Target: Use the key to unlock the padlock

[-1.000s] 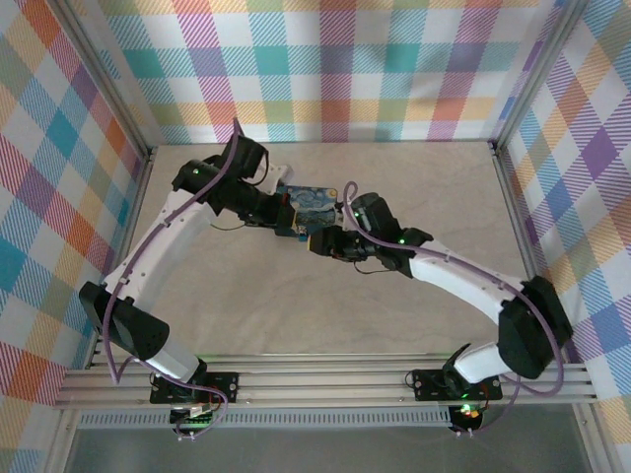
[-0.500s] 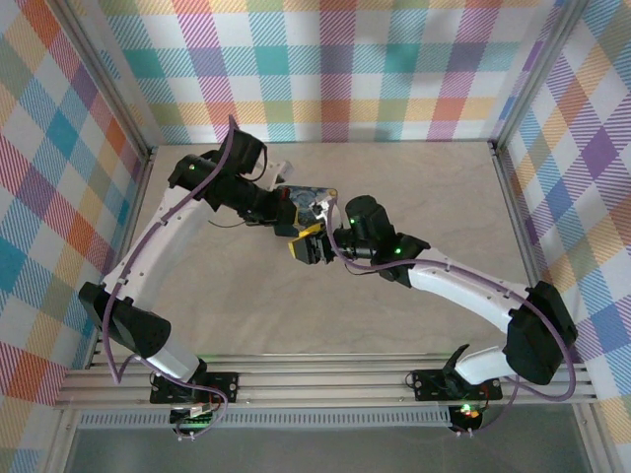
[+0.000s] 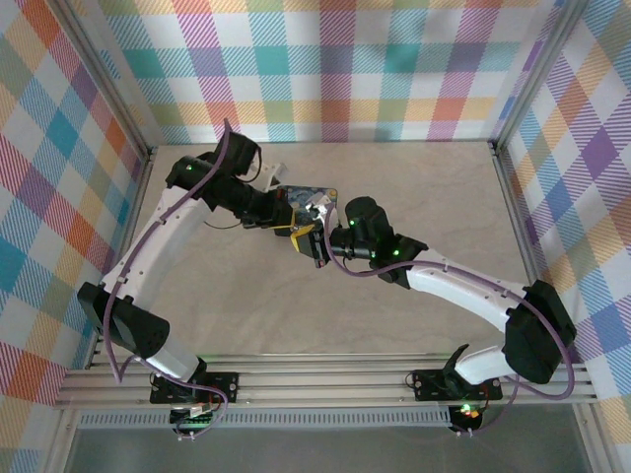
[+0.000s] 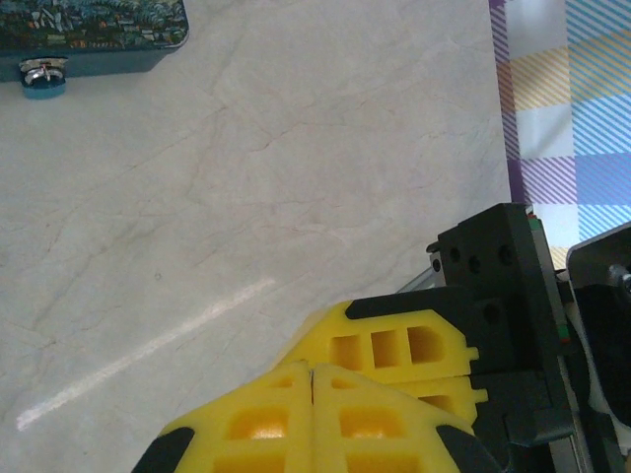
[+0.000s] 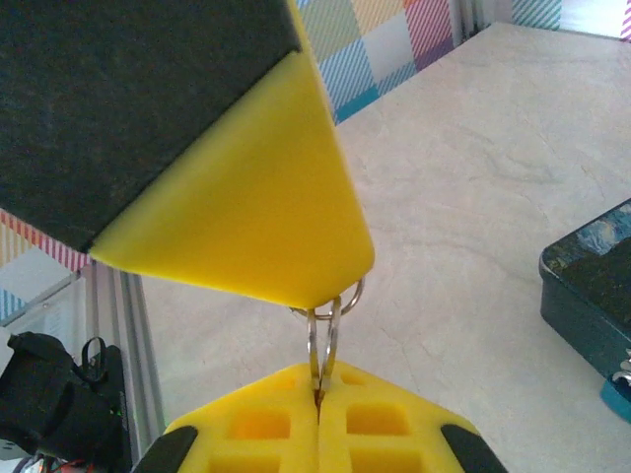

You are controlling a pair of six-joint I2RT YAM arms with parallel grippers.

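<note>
R gripper (image 5: 317, 386) clenched on the key ring (image 5: 324, 330), mid-air, right under the L gripper (image 4: 313, 382), also squeezed shut. Blue padlock (image 4: 41, 77) sits at the tin (image 4: 99, 25) edge nearby.

Silver key ring (image 5: 324, 333) upright in the right fingers (image 5: 246, 434); small silver-and-blue padlock (image 4: 42, 76), seemingly, at the front of the tin (image 4: 99, 30)

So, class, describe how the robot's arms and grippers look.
The left arm and right arm have white links, black joints with small green lights, and purple cables alongside. The left gripper and right gripper have black bodies and yellow fingers with square recesses.
</note>
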